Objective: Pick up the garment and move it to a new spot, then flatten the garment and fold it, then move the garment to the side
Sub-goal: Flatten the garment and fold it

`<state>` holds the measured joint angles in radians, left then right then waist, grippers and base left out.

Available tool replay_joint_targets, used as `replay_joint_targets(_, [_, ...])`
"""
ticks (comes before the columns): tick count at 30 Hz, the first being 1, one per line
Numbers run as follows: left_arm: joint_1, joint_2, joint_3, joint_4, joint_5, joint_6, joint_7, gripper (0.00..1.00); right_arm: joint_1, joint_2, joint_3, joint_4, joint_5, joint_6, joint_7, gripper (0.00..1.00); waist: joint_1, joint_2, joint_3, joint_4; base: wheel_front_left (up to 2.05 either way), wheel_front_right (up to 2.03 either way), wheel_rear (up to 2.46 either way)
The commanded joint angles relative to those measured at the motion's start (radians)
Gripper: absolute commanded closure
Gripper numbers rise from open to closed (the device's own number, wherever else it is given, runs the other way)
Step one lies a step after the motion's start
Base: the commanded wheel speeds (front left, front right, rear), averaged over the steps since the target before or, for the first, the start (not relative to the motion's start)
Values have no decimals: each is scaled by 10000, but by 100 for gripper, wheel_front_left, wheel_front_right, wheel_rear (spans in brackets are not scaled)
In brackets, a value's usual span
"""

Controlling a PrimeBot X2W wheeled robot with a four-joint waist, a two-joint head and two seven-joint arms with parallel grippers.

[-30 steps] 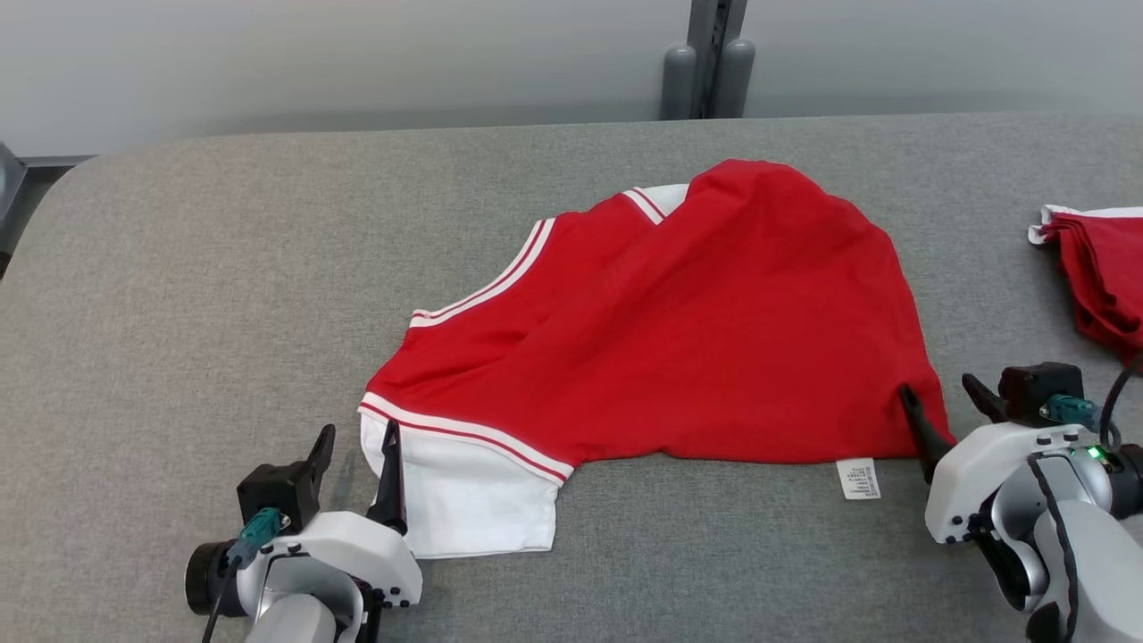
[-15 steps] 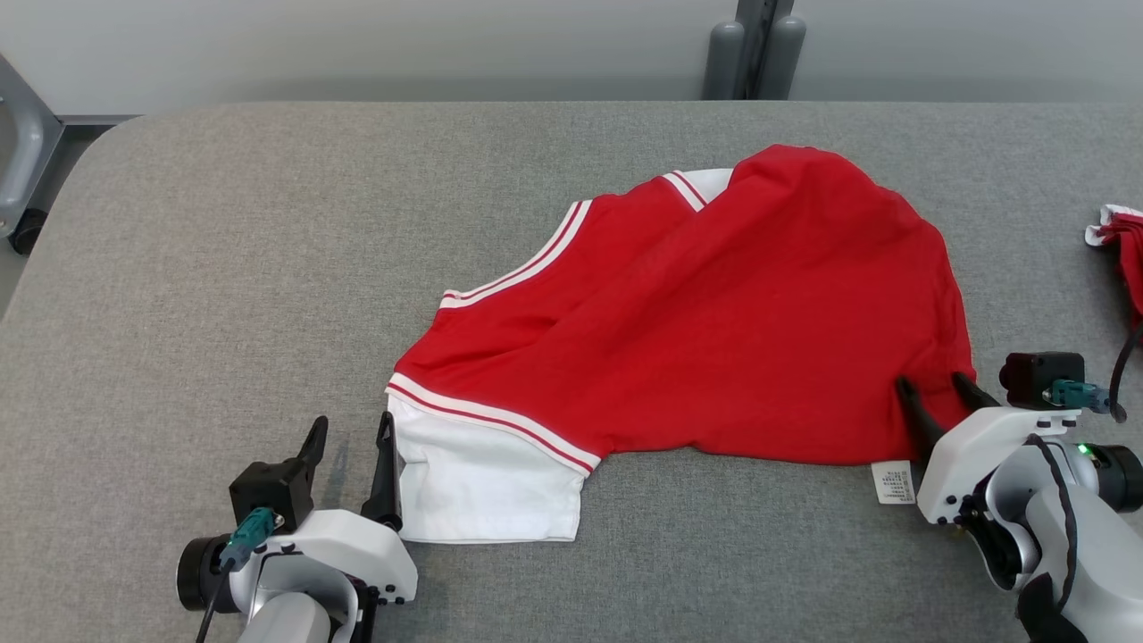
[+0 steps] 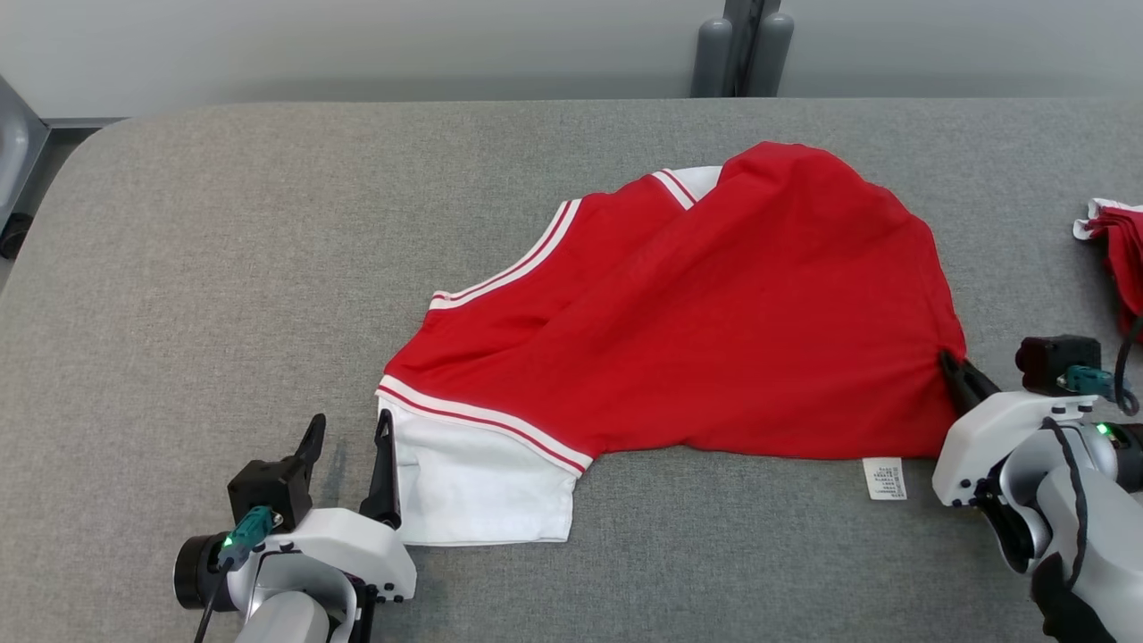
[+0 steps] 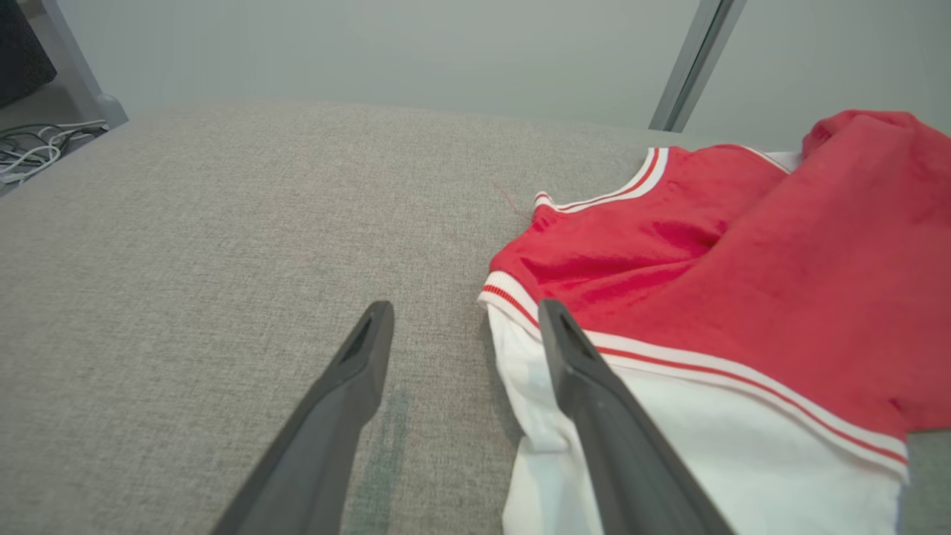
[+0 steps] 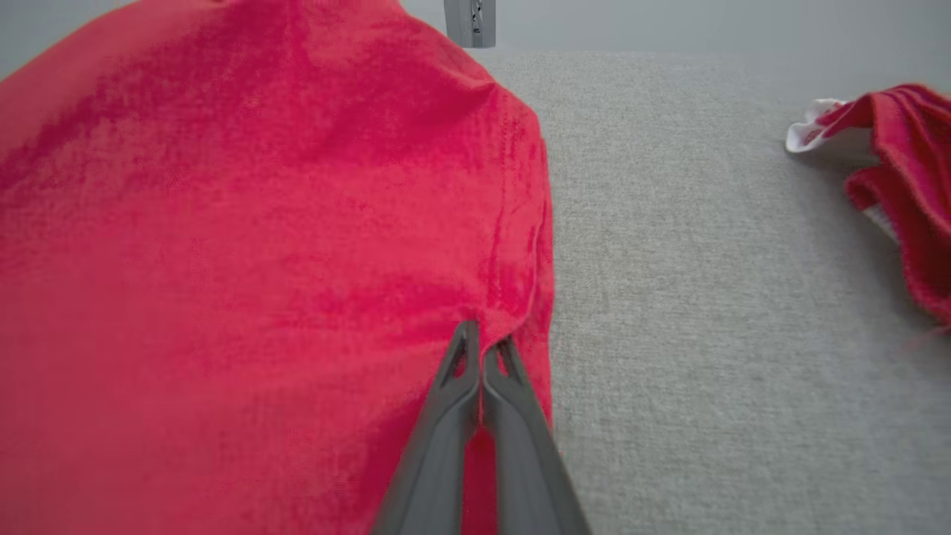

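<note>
The garment (image 3: 714, 321) lay rumpled on the grey worktop (image 3: 223, 250), around its middle and reaching toward the robot's right. Most of it was red, with one red layer thrown over the rest. A white panel (image 3: 473, 487) with red-and-white striped trim formed its near left corner.

The left fingers (image 3: 386, 464) stood spread apart at that white corner. In the left wrist view one finger (image 4: 587, 379) crossed the white edge and the other hung over bare worktop, the cloth's edge falling between them. Whether either touched the fabric could not be told.

The right fingers (image 3: 960, 379) were pressed together on the near right edge of the garment. In the right wrist view their tips (image 5: 475, 357) met at a pucker in the red cloth by the side seam, pinching it.

A small white label (image 3: 884, 478) lay flat on the worktop just below the hem, near the right fingers. A second red cloth (image 3: 1116, 259) with a white edge sat bunched at the far right, well apart from the garment. A grey post (image 3: 737, 49) stood behind the worktop.
</note>
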<state>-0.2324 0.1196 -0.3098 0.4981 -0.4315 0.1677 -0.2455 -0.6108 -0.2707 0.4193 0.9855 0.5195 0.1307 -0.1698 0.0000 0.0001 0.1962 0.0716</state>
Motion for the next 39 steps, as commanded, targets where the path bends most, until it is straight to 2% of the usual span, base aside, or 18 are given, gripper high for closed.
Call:
replay_joint_targets(1, [32, 89, 1, -43, -18, 26, 29, 0, -122, -157, -27, 106, 57, 1, -127, 100, 0, -1, 0, -17, 0, 0, 0])
replay_joint_targets(7, [73, 143, -36, -105, -70, 64, 39, 0, -409, -472, -5, 628, -3, 0, -437, 100, 0, -1, 41, -124, 0, 0, 0])
replay_joint_targets(8, [69, 144, -48, -118, -80, 62, 47, 0, -455, -462, -15, 714, 4, 0, -468, 89, 0, -1, 46, -148, 0, 0, 0])
replay_joint_targets(9, [68, 145, -62, -124, -81, 59, 59, 0, -498, -464, -24, 819, 3, 1, -513, 61, 0, -1, 48, -169, 0, 0, 0])
replay_joint_targets(10, [62, 145, -74, -122, -84, 56, 64, 0, -545, -476, -50, 878, 14, 0, -568, 9, 0, -1, 48, -184, 0, 0, 0])
replay_joint_targets(11, [56, 142, -89, -122, -91, 49, 46, 0, -563, -461, -53, 934, 44, 0, -605, 0, 0, -1, 42, -197, 0, 0, 0])
replay_joint_targets(20, [228, 65, -240, -182, -112, 6, -6, 0, -7, -905, -529, 558, 393, 1, -938, 0, 0, -1, -156, -318, 0, 0, 0])
replay_joint_targets(25, [459, 17, -251, -499, -27, -29, -112, 0, 893, -1181, -1762, -1042, -62, 1, -961, 0, 0, -1, -329, -547, 0, 0, 0])
replay_joint_targets(28, [603, -10, -207, -801, 30, -56, -165, 0, 1686, -963, -2744, -2458, -723, 1, -961, 0, 0, -1, -496, -704, 0, 0, 0])
replay_joint_targets(29, [603, -10, -207, -801, 30, -56, -165, 0, 1686, -963, -2744, -2458, -723, 1, -961, 0, 0, -1, -496, -704, 0, 0, 0])
replay_joint_targets(33, [827, -15, -99, -1237, 189, -67, -198, 0, 2775, -299, -3656, -4338, -1728, 1, -962, 0, 0, -1, -785, -945, 0, 0, 0])
replay_joint_targets(39, [1331, -71, 155, -1789, 503, -151, -199, 0, 4059, 772, -3756, -6247, -2762, 1, -962, 0, 0, -1, -1312, -1102, 0, 0, 0])
